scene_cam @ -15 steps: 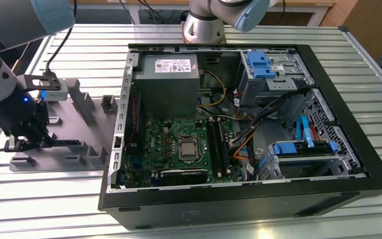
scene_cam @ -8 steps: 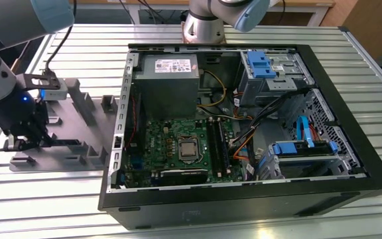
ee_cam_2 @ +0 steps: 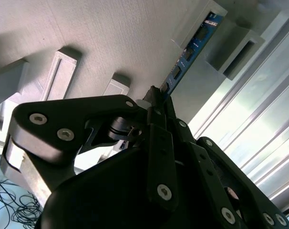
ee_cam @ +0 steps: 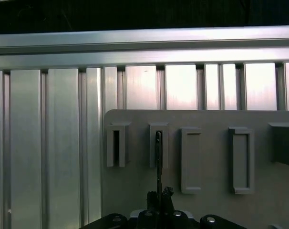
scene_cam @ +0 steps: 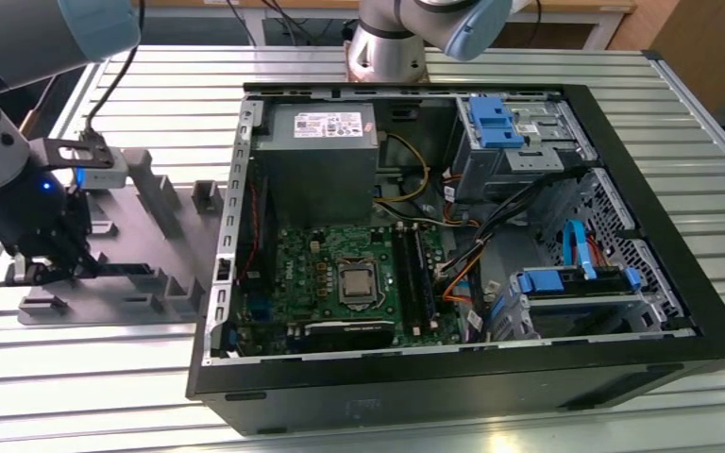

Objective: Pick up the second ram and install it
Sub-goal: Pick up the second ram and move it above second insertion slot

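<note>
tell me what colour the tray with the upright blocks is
Plain gray. The tray shows best in the exterior view, at the exterior view's left.

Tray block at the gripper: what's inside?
RAM stick standing on edge in the slotted block, gripper shut on its near end. Its lower edge in the slot is hidden.

My jaws pinched onto near end of the second ram [ee_cam_2: 188, 51], stick edge-on. Its far end at a slotted upright block [ee_cam_2: 192, 21] on the gray tray [ee_cam_2: 111, 33]. Other blocks [ee_cam_2: 63, 71] nearby. Ridged metal worktop [ee_cam_2: 259, 119] beside tray.
</note>
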Tool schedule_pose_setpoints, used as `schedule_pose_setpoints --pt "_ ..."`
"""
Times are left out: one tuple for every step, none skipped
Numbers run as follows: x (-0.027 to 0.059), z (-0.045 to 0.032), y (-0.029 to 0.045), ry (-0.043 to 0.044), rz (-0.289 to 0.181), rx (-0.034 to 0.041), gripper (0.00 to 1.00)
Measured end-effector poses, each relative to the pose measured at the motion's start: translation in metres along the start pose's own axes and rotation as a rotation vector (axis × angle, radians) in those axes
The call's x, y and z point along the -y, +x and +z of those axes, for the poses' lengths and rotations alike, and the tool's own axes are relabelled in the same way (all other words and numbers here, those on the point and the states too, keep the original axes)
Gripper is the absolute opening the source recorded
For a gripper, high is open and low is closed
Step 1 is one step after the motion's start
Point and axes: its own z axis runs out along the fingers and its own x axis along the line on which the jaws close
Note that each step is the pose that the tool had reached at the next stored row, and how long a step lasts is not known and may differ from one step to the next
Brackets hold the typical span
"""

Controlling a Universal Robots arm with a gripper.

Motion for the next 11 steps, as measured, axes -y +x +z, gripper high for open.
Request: schedule_pose_setpoints --pt "0.0 -0.0001 0.0 0.0 0.0 0.0001 0.14" --pt "0.0 -0.0003 0.0 0.0 0.0 0.0001 0.14" --pt "0.0 -0.0005 0.0 0.0 0.0 0.0001 0.14" --pt "0.0 -0.0007 0.0 0.0 0.0 0.0 0.14" --pt "0.0 -0.0008 0.0 0.0 0.0 0.0001 0.14" --pt "0.0 -0.0121 -0.0002 0.0 0.0 0.0 0.14" --pt "0.0 -0.022 -0.0023 0.0 0.0 0.0001 0.14" --pt "0.0 -0.0221 -0.0023 0.0 0.0 0.0 0.14" --pt "0.0 -0.0222 -0.0023 -0.0001 0.0 0.0 0.14" --pt "0.0 -0.0226 -0.0023 -0.0001 0.0 -0.0001 0.14" --pt "0.0 -0.0228 -0.0023 -0.0001 0.0 -0.0001 0.14"
